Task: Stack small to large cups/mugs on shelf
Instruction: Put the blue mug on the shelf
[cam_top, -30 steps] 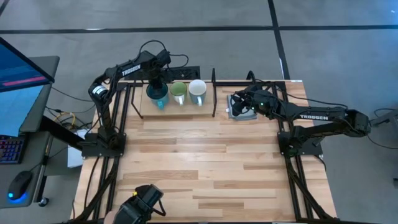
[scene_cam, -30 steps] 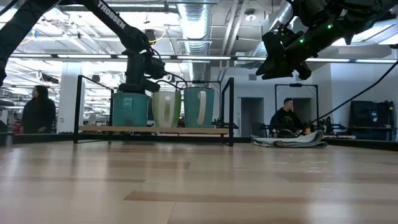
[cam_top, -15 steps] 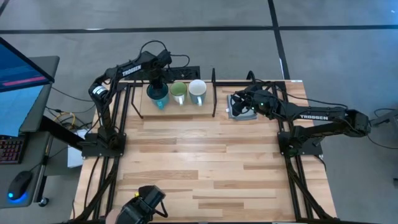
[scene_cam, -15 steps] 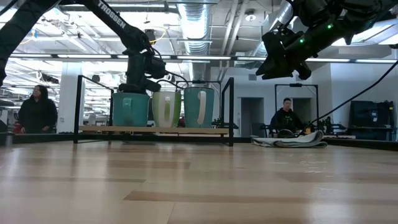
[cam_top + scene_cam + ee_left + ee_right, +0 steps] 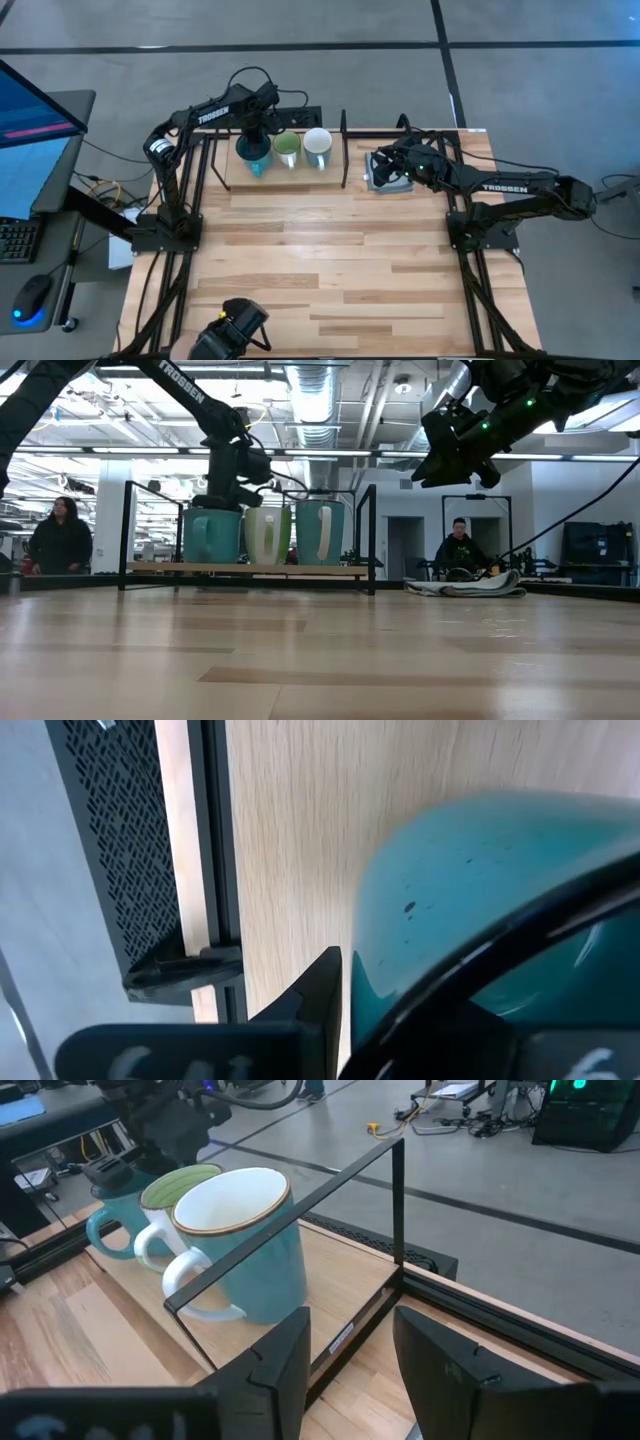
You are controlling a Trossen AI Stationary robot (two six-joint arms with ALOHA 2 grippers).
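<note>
Three mugs stand in a row on the shelf, between its black posts: a teal mug at the left end, a light green mug in the middle close to its neighbours, and a third mug with a white interior beside the right post; the left gripper sits over the teal mug's rim, one finger across its wall, apparently holding it; the right gripper hovers beyond the shelf's right end above a grey cloth, jaws parted and empty.

A grey concrete floor crossed by dark seams surrounds the table. Beyond it, silver ceiling ducts and strip lights hang overhead. Two people are in the room behind.
</note>
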